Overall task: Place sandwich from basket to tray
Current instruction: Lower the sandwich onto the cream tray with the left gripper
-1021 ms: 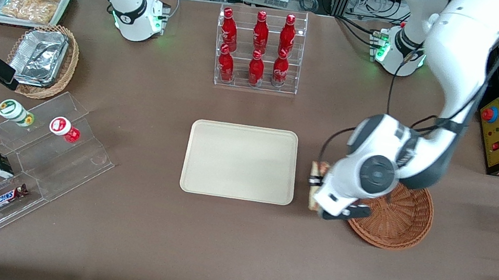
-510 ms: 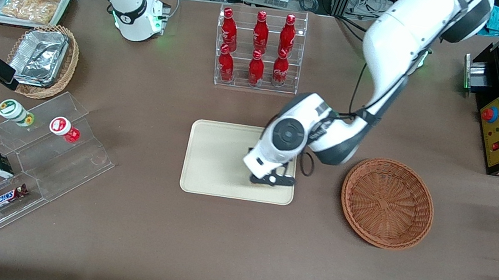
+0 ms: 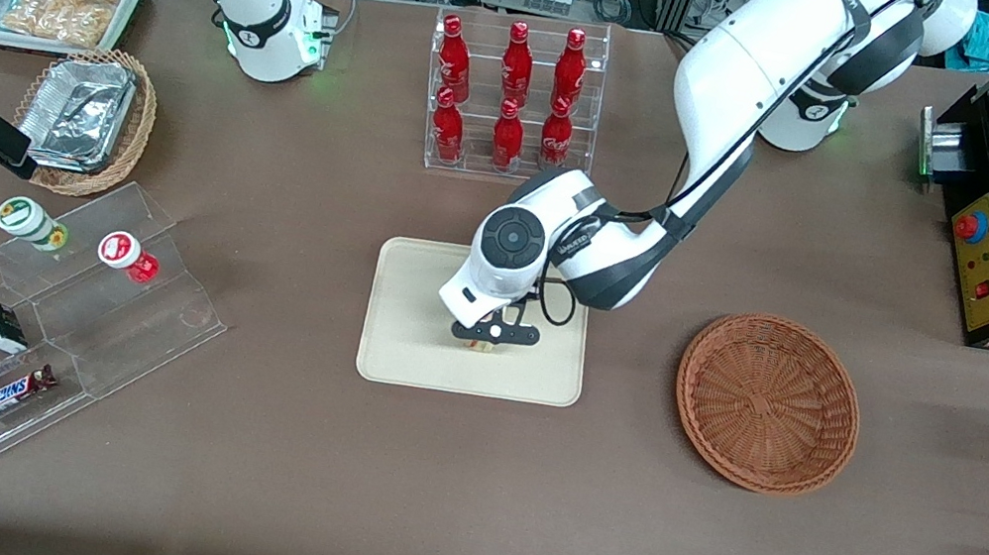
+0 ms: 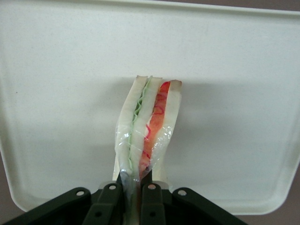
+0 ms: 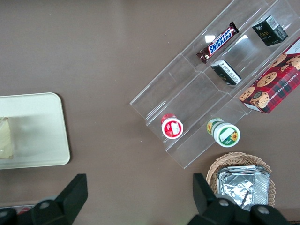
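Since half a second ago your end effector [image 3: 486, 333] has slid from the tray's [image 3: 401, 352] edge nearest the empty basket [image 3: 768, 402] toward its middle. Its fingers [image 4: 112, 199] are clamped on the sandwich [image 4: 147, 129], held low over the tray: an upright plastic-wrapped wedge, pale bread with green and red layers.

Gripper-held [image 4: 132, 190] sandwich [image 4: 147, 126] apparently touching tray [image 4: 56, 93]

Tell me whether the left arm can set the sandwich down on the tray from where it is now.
Probably yes. The gripper is shut on the sandwich directly above the bare tray, and nothing lies on the tray beneath it.
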